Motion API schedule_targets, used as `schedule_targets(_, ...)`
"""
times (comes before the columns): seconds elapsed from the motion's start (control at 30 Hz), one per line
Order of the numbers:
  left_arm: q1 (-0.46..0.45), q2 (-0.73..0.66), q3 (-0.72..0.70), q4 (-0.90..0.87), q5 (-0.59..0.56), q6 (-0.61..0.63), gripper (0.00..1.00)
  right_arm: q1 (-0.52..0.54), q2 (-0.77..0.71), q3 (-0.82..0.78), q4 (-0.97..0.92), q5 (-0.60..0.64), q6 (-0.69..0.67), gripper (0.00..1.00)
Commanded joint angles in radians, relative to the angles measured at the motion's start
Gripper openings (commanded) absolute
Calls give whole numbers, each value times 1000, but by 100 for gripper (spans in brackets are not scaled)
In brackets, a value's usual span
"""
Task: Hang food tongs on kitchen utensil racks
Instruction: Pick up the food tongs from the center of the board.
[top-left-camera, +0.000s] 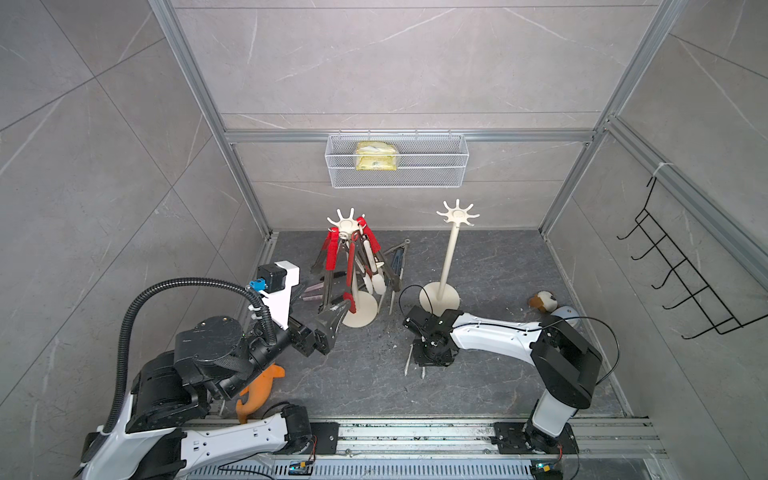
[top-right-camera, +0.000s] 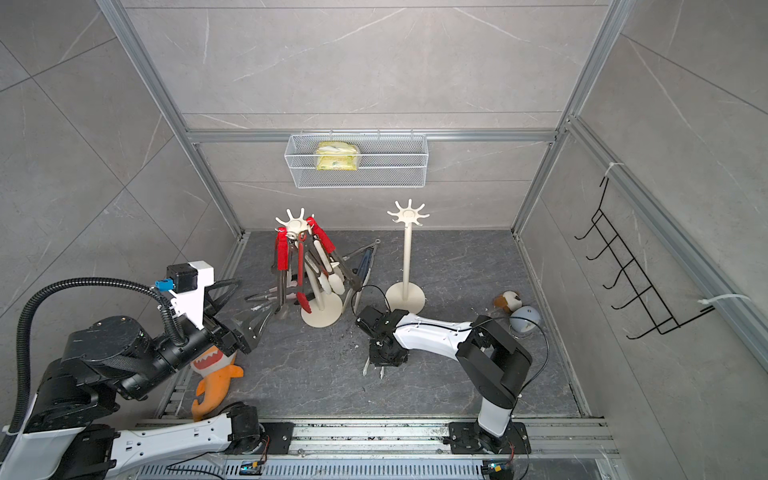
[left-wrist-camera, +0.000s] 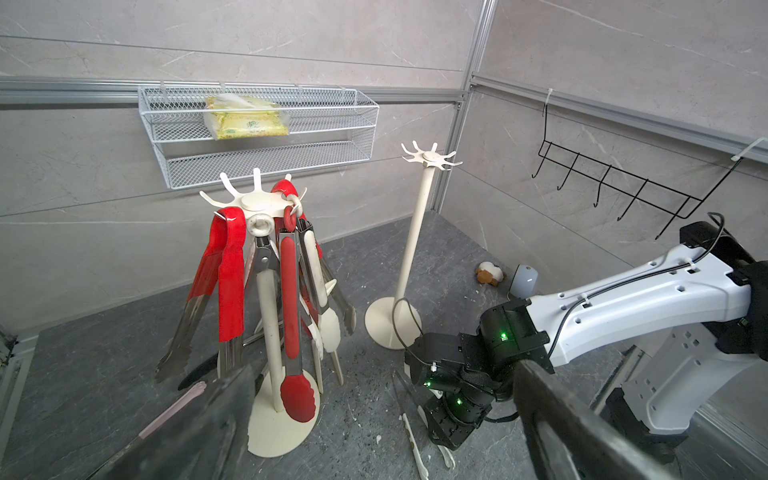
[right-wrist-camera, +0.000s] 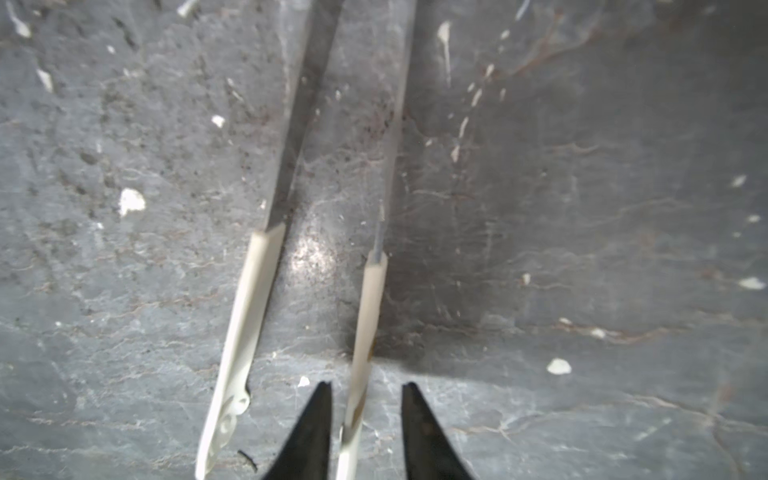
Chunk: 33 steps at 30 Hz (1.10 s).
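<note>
The left gripper (top-left-camera: 334, 316), raised at the near left, has its jaws spread wide with nothing between them. It points toward the left utensil rack (top-left-camera: 346, 226), a cream stand where several food tongs (left-wrist-camera: 226, 270) with red and cream grips hang by their end rings. At centre, the right gripper (right-wrist-camera: 368, 384) points down at the dark floor (right-wrist-camera: 582, 249). Its jaws stand narrowly apart astride one arm of the cream-tipped tongs (right-wrist-camera: 257, 291) lying flat there, not yet clamped. Blue-grey tongs (top-left-camera: 397, 259) lie on the floor behind the left rack. A second cream rack (top-left-camera: 457, 214) stands just beyond the right gripper. An orange plush shark (top-right-camera: 212, 374) lies at the near left.
</note>
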<state>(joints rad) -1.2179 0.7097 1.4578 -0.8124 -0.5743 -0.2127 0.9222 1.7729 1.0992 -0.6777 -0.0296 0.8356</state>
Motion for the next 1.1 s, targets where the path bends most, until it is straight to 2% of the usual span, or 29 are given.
schedule_targets(0.0,-1,-13,-9,9,-16,-12,99,9,28,31,12,29,-29,23)
schedule_targets(0.23,-2,-18,-14,9,-33,-16,99,22,25,42,7,44,-80,11)
schedule_targets(0.5,-2,-31,-40,16,-44,-21,99,24,-81,73,-33,92,-177,5)
schedule_targets(0.87,-1,-30,-82,60,-60,-18,99,24,-426,118,58,159,-515,7)
schedule_targets(1.07,-2,-28,-103,80,-70,-22,99,24,-568,113,99,236,-594,5)
